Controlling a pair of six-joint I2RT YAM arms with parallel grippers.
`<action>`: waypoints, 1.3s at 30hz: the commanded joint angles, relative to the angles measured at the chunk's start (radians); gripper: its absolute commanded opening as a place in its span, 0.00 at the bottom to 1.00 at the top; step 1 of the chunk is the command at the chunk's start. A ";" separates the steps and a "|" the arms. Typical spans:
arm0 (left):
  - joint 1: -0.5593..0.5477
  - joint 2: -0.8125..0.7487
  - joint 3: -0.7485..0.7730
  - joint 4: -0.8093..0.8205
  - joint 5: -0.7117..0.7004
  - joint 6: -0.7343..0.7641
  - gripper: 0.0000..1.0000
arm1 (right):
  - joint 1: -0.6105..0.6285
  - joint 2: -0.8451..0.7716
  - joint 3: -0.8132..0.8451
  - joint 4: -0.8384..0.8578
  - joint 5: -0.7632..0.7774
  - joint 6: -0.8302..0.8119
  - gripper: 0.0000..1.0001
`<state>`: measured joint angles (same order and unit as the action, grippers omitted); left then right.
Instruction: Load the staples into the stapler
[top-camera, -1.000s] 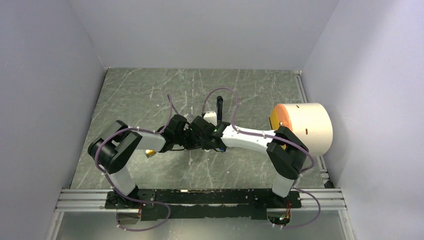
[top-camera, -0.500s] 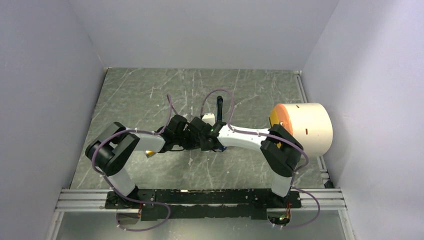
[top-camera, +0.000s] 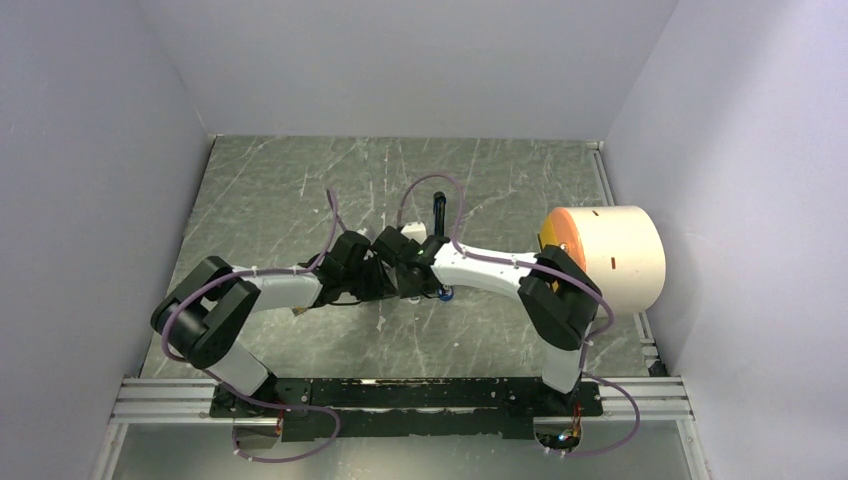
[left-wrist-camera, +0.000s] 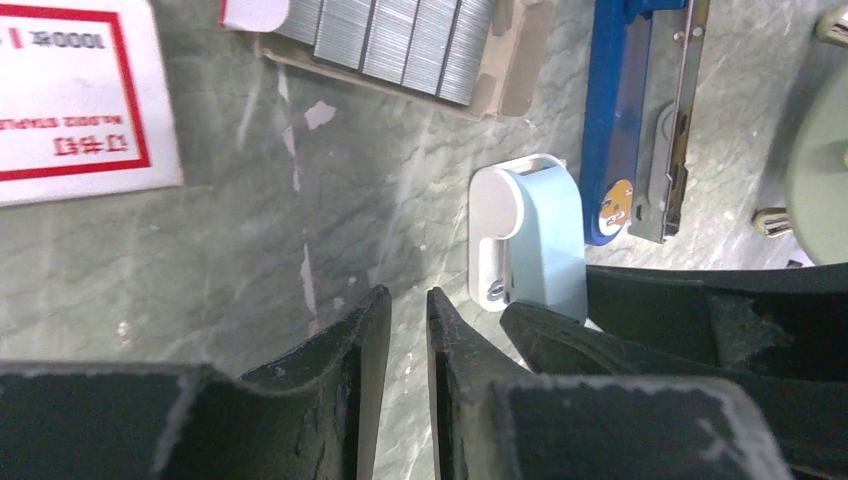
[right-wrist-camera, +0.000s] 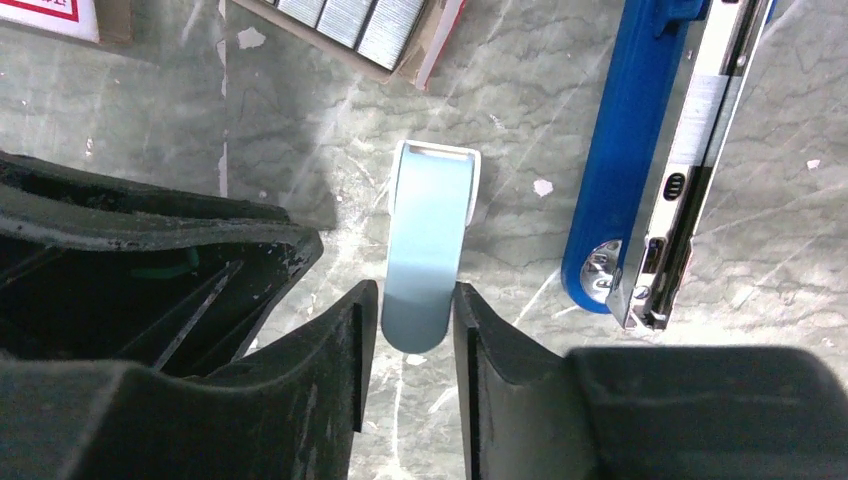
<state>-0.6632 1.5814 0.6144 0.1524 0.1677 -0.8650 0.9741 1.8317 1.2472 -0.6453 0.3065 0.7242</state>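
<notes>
Pulling back is the main change: vs. a sec ago in the top view, the L arm's elbow has swung out left and lower, and both wrists have slid a bit left, uncovering the blue near end of the stapler (top-camera: 443, 293) by the R wrist. L claw (left-wrist-camera: 408, 300) hovers over bare counter (left-wrist-camera: 200, 250) w/ its fingers only a slit apart and nothing btw them. R claw (right-wrist-camera: 415, 295) straddles the near end of a pale-blue-and-white plastic piece (right-wrist-camera: 428, 230) lying flat just beside the stapler. Its pads sit right at the piece's sides, but can't tell if they're pinching it or letting go. Staples (left-wrist-camera: 400, 35) sit in rows in their tray (left-wrist-camera: 520, 50), near the red-and-white box (left-wrist-camera: 70, 90), beyond both claws (no strip in either one). Stapler lies open, metal rail (right-wrist-camera: 700, 110) exposed. My read: a strip already lies in the stapler's rail. The stapler must be closed next, and the L claw looks nearer the tray.
</notes>
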 joint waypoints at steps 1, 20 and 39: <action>-0.001 -0.023 -0.023 -0.137 -0.104 0.047 0.28 | -0.011 0.028 0.037 -0.031 -0.006 -0.024 0.40; 0.004 -0.232 -0.041 -0.239 -0.243 0.011 0.41 | -0.123 -0.280 0.008 0.054 0.167 -0.043 0.60; 0.008 -0.470 -0.046 -0.281 -0.277 0.020 0.78 | -0.354 -0.022 0.330 0.121 0.038 -0.488 0.78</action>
<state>-0.6628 1.1221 0.5591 -0.1188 -0.1192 -0.8650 0.6346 1.7718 1.5139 -0.5228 0.3809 0.3172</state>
